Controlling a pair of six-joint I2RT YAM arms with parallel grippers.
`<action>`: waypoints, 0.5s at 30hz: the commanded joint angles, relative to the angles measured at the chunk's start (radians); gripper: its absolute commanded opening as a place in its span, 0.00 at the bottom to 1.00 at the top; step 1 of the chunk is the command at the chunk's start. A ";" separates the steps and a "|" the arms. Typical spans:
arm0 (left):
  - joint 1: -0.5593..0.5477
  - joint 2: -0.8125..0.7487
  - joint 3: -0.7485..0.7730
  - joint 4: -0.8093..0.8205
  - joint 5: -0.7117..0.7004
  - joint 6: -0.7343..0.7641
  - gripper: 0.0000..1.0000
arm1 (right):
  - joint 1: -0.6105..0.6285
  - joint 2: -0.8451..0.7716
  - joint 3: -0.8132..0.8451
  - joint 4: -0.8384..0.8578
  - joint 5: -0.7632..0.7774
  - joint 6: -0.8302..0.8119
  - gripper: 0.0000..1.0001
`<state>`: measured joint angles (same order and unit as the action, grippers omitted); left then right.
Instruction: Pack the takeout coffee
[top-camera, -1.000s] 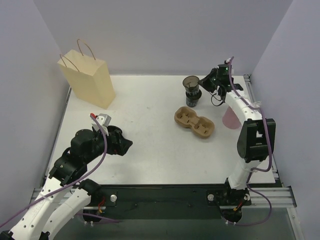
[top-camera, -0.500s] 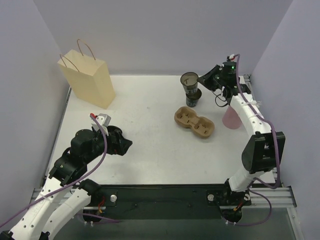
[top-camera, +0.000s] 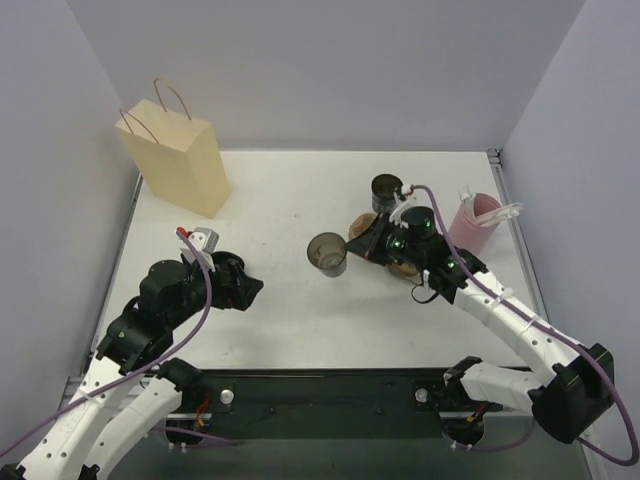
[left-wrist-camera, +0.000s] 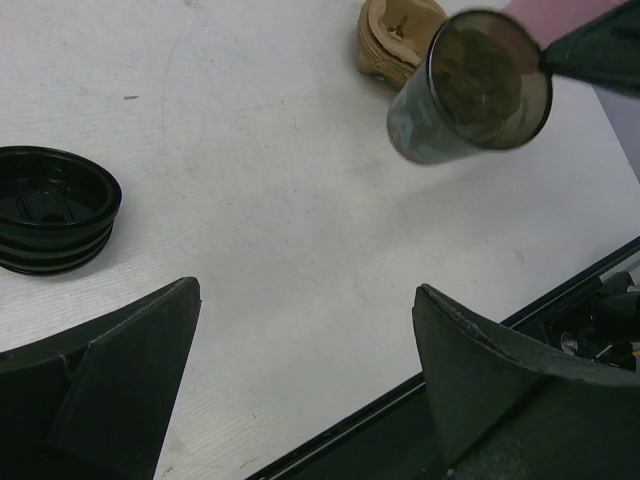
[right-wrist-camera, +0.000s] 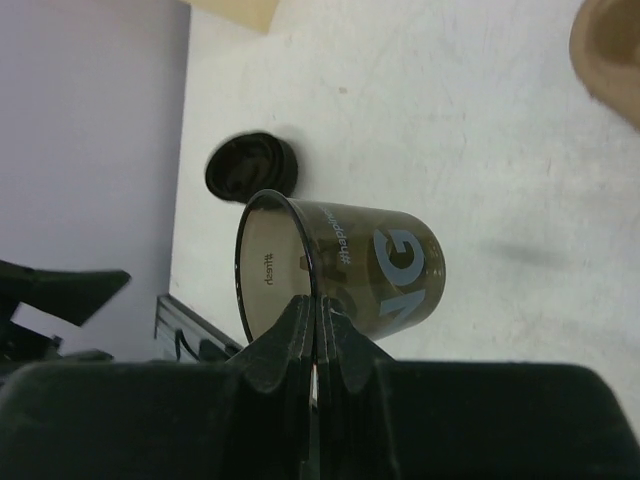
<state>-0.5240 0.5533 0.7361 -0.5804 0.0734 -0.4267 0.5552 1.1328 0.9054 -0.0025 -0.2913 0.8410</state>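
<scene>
A dark see-through coffee cup (top-camera: 327, 252) with pale lettering hangs tilted above the table, left of the brown cardboard carrier (top-camera: 396, 246). My right gripper (top-camera: 352, 249) is shut on its rim, one finger inside and one outside, as the right wrist view shows for the cup (right-wrist-camera: 355, 265) and gripper (right-wrist-camera: 318, 306). A second dark cup (top-camera: 385, 190) stands behind the carrier. My left gripper (top-camera: 256, 287) waits well above the table at the front left, open and empty (left-wrist-camera: 305, 292), with the held cup (left-wrist-camera: 468, 92) ahead of it. A stack of black lids (left-wrist-camera: 55, 208) lies on the table beside it.
A tan paper bag (top-camera: 176, 155) with handles stands upright at the back left. A pink cup of white wrapped sticks stands at the right, beyond the carrier. The black rail runs along the table's near edge (left-wrist-camera: 400, 400).
My right arm lifted the top dark cup off the one at the back and swung it forward and left, past the carrier. The left arm has not moved.
</scene>
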 joint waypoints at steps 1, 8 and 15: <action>-0.005 0.005 0.011 0.028 -0.011 -0.007 0.97 | 0.095 -0.068 -0.132 0.096 0.086 0.043 0.00; -0.005 0.007 0.009 0.030 -0.014 -0.007 0.97 | 0.121 -0.079 -0.289 0.206 0.077 0.072 0.00; -0.005 0.011 0.009 0.028 -0.017 -0.009 0.97 | 0.129 -0.073 -0.382 0.288 0.073 0.110 0.00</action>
<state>-0.5240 0.5602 0.7361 -0.5804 0.0654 -0.4335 0.6754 1.0813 0.5507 0.1635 -0.2359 0.9203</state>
